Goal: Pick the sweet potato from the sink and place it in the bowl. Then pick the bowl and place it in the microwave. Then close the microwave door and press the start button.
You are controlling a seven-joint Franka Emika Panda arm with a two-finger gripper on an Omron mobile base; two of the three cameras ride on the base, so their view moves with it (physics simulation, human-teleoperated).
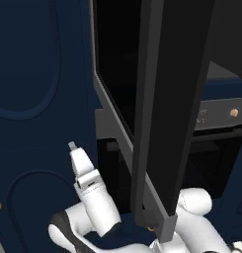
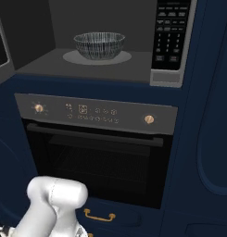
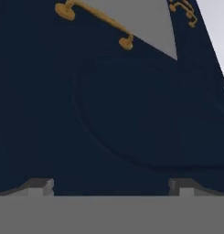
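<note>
Since the bowl (image 2: 98, 45) already sits on the round plate inside the microwave (image 2: 105, 65), you can take the carrying steps as done, though you cannot tell from here whether the sweet potato lies in it. What remains is closing the microwave door (image 1: 167, 113) and pressing start. The right base view gives you the lit cavity, the bowl and the keypad (image 2: 169, 32) beside it, with the oven (image 2: 96, 152) below. The left base view instead shows the door standing open, edge-on toward you, and the gripper (image 1: 73, 147) low beside the navy cabinet (image 1: 38, 99), well apart from the door. In the hand view its fingertips (image 3: 40, 186) stand wide apart with nothing between them, facing a cabinet front with a brass handle (image 3: 95, 20).
</note>
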